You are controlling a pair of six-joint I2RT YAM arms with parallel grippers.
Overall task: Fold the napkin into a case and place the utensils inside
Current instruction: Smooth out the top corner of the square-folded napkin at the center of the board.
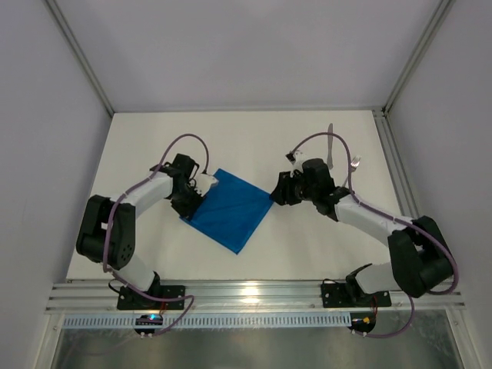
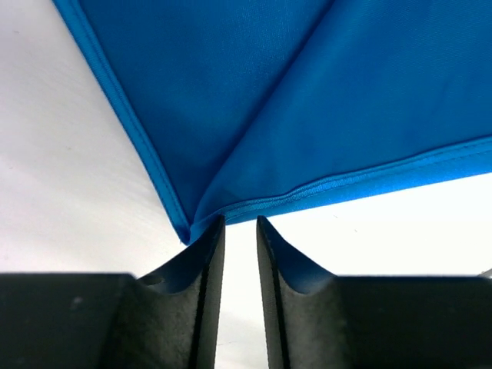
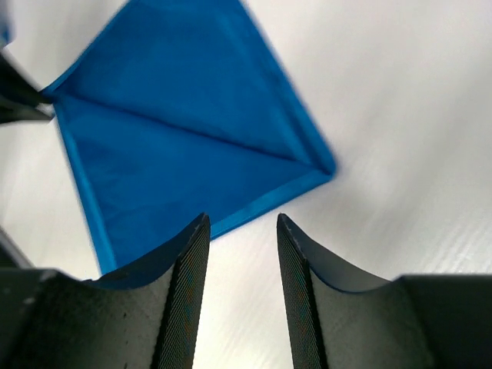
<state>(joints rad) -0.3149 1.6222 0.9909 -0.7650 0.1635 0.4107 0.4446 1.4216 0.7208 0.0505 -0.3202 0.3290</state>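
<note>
I read the napkin [image 1: 231, 209] as partly folded, no case yet (knife [image 1: 330, 144] and fork [image 1: 354, 163] lie well apart). Left gripper [image 2: 240, 224] barely parted, right gripper [image 3: 242, 223] spread, both empty.

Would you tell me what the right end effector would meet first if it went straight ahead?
Probably the napkin: its hemmed edge lies just ahead of the right end effector, though the height above it is unclear.

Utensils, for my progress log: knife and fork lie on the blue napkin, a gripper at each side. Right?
No. The top view shows knife and fork on the table beyond the right arm, apart from the napkin; the left gripper and right gripper flank it.
</note>
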